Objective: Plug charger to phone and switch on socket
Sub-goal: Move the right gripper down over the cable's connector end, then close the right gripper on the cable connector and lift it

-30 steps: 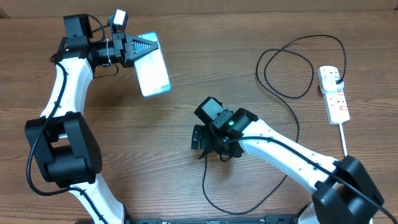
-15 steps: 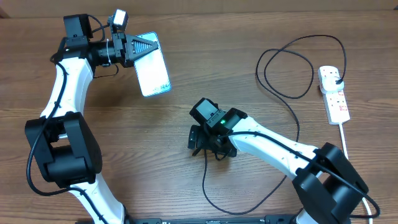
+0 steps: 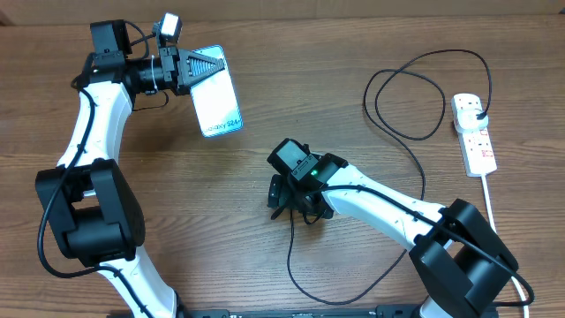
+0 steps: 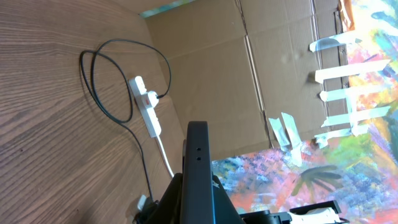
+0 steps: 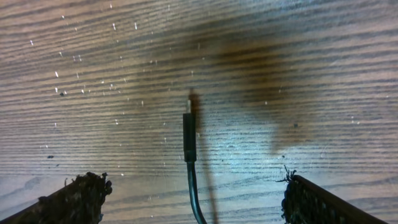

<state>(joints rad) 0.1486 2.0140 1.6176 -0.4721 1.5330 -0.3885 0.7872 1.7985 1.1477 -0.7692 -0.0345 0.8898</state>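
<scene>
Wooden table point(image 3: 265, 115), nothing on it shifted. My right arm has swung over the last second: its rear link sits further left in the overhead view and my right pincer point(image 3: 284, 205) has crept slightly left, low over mid-table. My left arm is unmoved. Phone point(image 3: 216, 102) is up off the table at far left, clamped by its upper end in my left pincer point(image 3: 196, 67), which is closed tight on it. Its screen was washed out white before and now reads "Galaxy S24". The wrist view shows it edge-on. Socket point(image 3: 475, 132) lies at the right edge with the white plug point(image 3: 478, 109) in it. Charger point(image 3: 290, 256) loops across the table to my right pincer. Right pincer gapes wide, holding nothing, fingers point(image 5: 78, 198) either side of the connector tip point(image 5: 189, 134) and clear of it. The tip lies flat on the wood.
</scene>
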